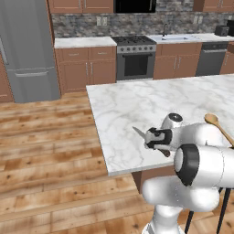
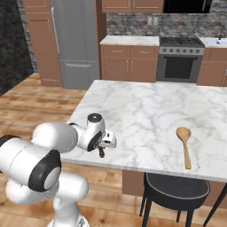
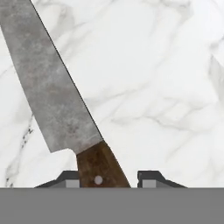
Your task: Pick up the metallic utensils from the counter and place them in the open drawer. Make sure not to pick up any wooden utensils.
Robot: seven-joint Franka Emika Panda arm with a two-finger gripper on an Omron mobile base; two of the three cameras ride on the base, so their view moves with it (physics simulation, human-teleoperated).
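on the counter (image 1: 137,105) — gripper (image 3: 107,181) straddles knife (image 3: 57,96)

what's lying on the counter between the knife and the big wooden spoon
Nothing: in the right base view, bare marble counter runs from the knife under the gripper to the wooden spoon.

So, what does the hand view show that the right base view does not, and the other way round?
Hand view alone: the knife's grey speckled blade, and the rivet in its brown handle between the jaws. Right base view alone: the wooden spoon, the black stool, the fridge and the stove. Shared: the marble counter, with the gripper near its edge at the knife handle.
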